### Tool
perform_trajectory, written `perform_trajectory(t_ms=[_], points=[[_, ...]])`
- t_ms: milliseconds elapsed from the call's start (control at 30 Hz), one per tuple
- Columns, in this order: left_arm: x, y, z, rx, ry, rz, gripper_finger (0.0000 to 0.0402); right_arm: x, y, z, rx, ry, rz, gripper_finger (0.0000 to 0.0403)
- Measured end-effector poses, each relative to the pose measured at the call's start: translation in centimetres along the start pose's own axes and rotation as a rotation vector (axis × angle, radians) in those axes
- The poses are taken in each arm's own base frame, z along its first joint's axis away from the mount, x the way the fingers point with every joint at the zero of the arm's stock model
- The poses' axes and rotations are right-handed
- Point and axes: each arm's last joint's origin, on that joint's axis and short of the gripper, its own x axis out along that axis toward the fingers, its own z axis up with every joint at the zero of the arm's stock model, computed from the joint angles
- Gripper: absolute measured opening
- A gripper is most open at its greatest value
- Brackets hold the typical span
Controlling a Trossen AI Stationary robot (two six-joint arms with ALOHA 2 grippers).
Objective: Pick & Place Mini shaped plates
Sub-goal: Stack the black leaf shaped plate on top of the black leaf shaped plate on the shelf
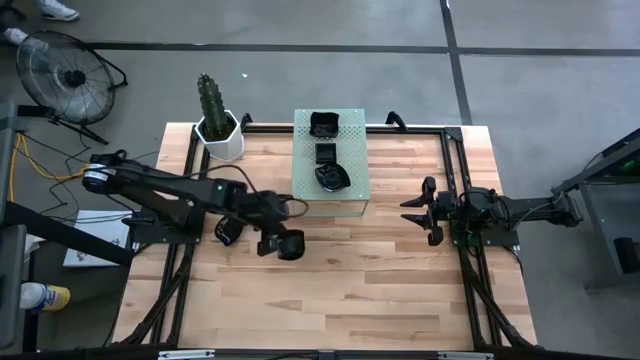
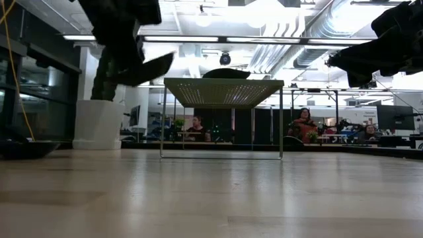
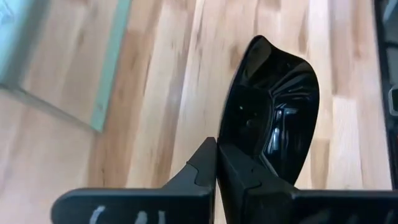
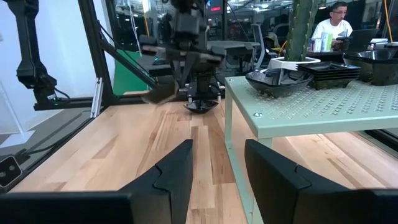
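My left gripper (image 1: 276,241) hangs over the table's middle, just in front of the pale green perforated stand (image 1: 331,196), and is shut on a glossy black mini plate (image 3: 268,115). The low view shows that plate (image 2: 156,67) lifted well above the wood. Another black dish (image 1: 228,232) rests on the tabletop under the left arm. Three black dishes (image 1: 326,152) sit in a row on top of the stand. My right gripper (image 1: 414,210) waits open at the right side, pointing level toward the stand, with nothing between its fingers. My left gripper pinches the plate's near rim (image 3: 225,163) between its two fingers. The fingers slant down from the table's left side. The plate sticks out beyond the fingertips, tilted, its hollow side showing in the wrist view, and it is clear of the table.
A white hexagonal pot with a cactus (image 1: 218,128) stands at the far left corner. Black frame rails (image 1: 452,170) run along the table's left, right and far sides. Bare wood (image 1: 340,290) lies in front of the stand. People sit in the room beyond (image 2: 304,122).
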Motion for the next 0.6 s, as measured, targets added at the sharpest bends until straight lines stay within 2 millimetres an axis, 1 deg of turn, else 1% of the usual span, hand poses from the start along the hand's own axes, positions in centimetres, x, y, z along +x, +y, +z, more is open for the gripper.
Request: perform_trajectory(t_ms=[200,267,400,533,600], points=[[-1.0,-0.3,1.2,0.111,-0.16,-0.009,0.0,0.0,0.0,0.0,0.0,0.001,0.0,0.014],[-1.3,-0.3,1.6,0.104,-0.206,0.006,0.0,0.0,0.0,0.0,0.0,0.001,0.0,0.014],[-1.6,0.3,2.5,-0.034,-0.299,0.038,0.0,0.0,0.0,0.0,0.0,0.003,0.0,0.014],[-1.8,0.9,3.2,-0.243,-0.401,0.102,0.0,0.0,0.0,0.0,0.0,0.002,0.0,0.014],[-2.0,1.2,3.5,-0.382,-0.465,0.131,0.0,0.0,0.0,0.0,0.0,0.002,0.0,0.014]])
